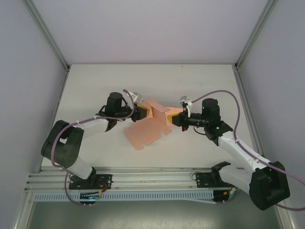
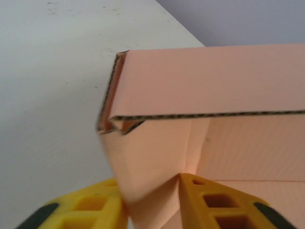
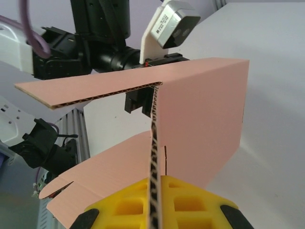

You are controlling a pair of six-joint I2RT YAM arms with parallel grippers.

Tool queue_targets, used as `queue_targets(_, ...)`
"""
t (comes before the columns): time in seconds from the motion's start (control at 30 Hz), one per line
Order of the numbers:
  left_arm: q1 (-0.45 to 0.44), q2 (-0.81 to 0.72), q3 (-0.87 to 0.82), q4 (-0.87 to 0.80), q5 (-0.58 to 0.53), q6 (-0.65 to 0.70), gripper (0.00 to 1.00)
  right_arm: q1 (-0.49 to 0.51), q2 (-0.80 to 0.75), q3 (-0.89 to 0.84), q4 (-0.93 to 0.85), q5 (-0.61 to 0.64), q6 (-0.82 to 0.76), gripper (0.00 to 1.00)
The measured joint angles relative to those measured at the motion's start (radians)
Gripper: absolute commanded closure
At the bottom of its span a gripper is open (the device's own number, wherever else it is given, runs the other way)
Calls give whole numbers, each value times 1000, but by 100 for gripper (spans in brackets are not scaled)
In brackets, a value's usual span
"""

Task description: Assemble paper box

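From above, we see the paper box [image 1: 145, 131] lying half folded at the middle of the table [image 1: 95, 86], with its far walls raised. The left gripper [image 1: 141, 113] meets its left end and the right gripper [image 1: 177, 118] its right end. At the left wrist, yellow fingers [image 2: 86, 210] straddle a folded corner wall; whether they clamp it we cannot tell. At the right wrist, yellow fingers [image 3: 190, 205] are clenched on a thin upright card edge of the box.
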Motion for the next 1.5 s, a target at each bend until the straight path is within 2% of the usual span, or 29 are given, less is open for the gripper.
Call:
queue_targets(0.23, 21, 13, 3, 46, 69, -3, 100, -1, 4, 0, 37, -51, 6, 100)
queue_targets(0.3, 25, 13, 11, 41, 70, -1, 100, -1, 5, 0, 37, -52, 3, 96)
queue_targets(0.37, 25, 13, 28, 11, 51, 10, 100, -1, 5, 2, 27, -28, -6, 57)
queue_targets(0.47, 18, 4, 51, -56, -18, 40, 100, -2, -3, 12, -50, 117, -42, 30)
queue_targets(0.53, 15, -13, 55, -107, -83, 64, 100, -1, -26, 12, -116, 254, -74, 25)
queue_targets(0.6, 11, -21, 74, -180, -156, 87, 100, 2, -67, 14, -184, 407, -116, 6)
queue_targets(0.73, 8, -11, 157, -341, -304, 110, 100, 51, -130, 55, -293, 668, -237, 3)
queue_targets(0.83, 8, -7, 167, -391, -348, 110, 100, 144, -127, 117, -327, 783, -368, 3)
queue_targets(0.93, 2, 6, 182, -472, -385, 107, 100, 237, -64, 198, -338, 845, -520, 5)
queue_targets(1.13, -40, 17, 194, -570, -451, 98, 100, 269, 177, 360, -328, 823, -722, 14)
queue_targets(1.27, -63, 19, 194, -603, -476, 85, 100, 272, 353, 439, -332, 755, -788, 19)
queue_targets(1.4, -66, 29, 196, -625, -501, 72, 100, 275, 451, 477, -371, 697, -833, 21)
queue_targets(1.5, -66, 33, 200, -642, -512, 68, 100, 276, 517, 532, -418, 691, -859, 33)
